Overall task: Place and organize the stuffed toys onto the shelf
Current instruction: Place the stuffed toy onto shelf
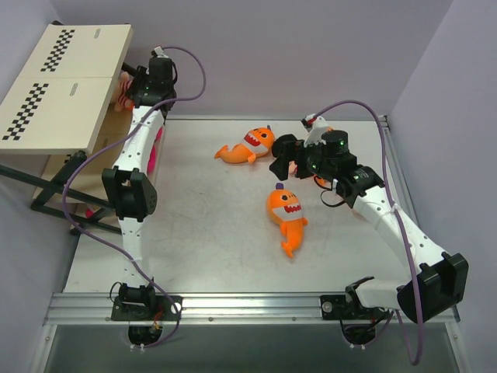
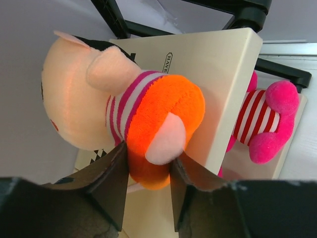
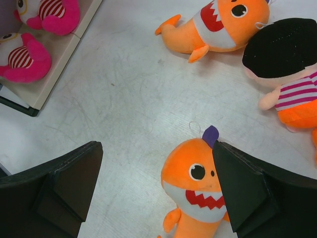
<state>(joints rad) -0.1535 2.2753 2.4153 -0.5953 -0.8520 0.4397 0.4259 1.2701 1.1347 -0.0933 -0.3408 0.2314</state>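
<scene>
In the left wrist view my left gripper (image 2: 148, 163) has its jaws against both sides of an orange doll (image 2: 163, 104) with a pale face and a striped shirt, held by its lower body against a cream board of the shelf (image 2: 218, 64). From above, that gripper (image 1: 128, 89) sits at the shelf's (image 1: 66, 85) right edge. My right gripper (image 3: 157, 153) hangs open above the table, and an orange shark (image 3: 198, 193) lies by its right finger. Another shark (image 3: 218, 25) and a black-headed doll (image 3: 282, 54) lie farther off.
Two pink striped dolls (image 3: 49, 12) (image 3: 25, 62) sit on a low shelf board, and another (image 2: 267, 124) shows behind the cream board. Both sharks (image 1: 248, 145) (image 1: 286, 211) lie mid-table. Purple walls close in on both sides.
</scene>
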